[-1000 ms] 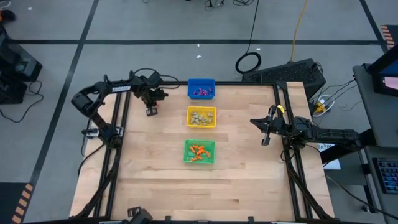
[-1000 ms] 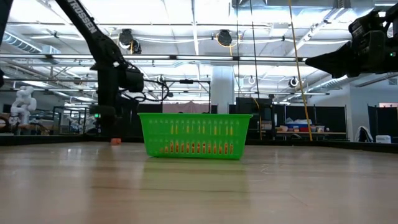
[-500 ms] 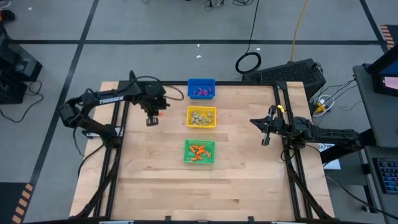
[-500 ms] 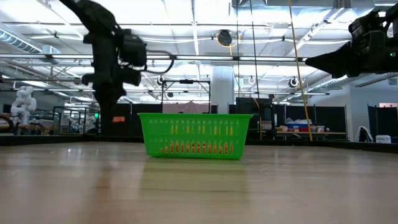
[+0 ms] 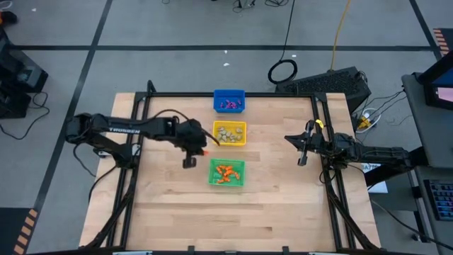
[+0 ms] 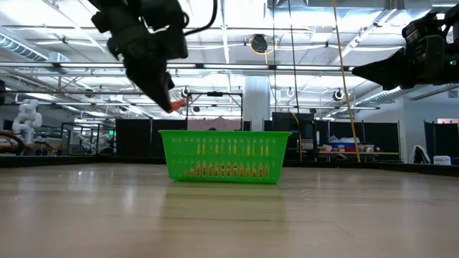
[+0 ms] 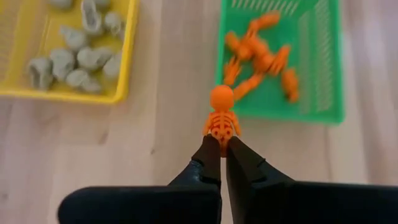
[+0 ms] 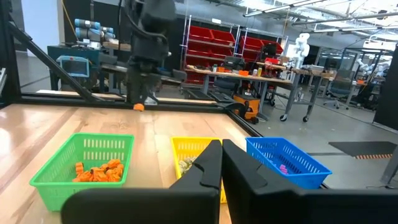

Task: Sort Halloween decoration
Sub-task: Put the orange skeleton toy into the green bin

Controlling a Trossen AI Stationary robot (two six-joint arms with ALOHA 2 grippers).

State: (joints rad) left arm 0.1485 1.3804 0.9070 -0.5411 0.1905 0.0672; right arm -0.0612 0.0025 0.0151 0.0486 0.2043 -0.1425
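Observation:
My left gripper [image 5: 203, 150] is shut on a tiny orange skeleton figure [image 7: 221, 115], above the table between the yellow bin [image 5: 229, 133] and the green bin [image 5: 226, 173]. It also shows in the low view [image 6: 176, 104], above the green bin's left end. The green bin holds orange trinkets [image 7: 261, 59], the yellow bin pale grey-beige ones [image 7: 74, 53], the blue bin [image 5: 228, 100] purple ones. My right gripper [image 5: 300, 149] waits shut at the table's right side, clear of the bins. My left gripper pinches the orange skeleton's lower end [image 7: 221, 138] between its two fingertips. The fingers slant down toward the table's right. The figure sticks out beyond the fingertips, head away from them, lifted clear of the table.
The three bins stand in a row down the table's middle: blue at the far edge, yellow, then green nearest. Bare wood lies left, right and near of them. A black frame [image 5: 322, 127] rims the table.
My left gripper has gone from the table's far left corner, where it was down at the table, up and toward the right and near side, carrying the orange skeleton to a spot between the yellow and green bins. The skeleton is lifted clear.

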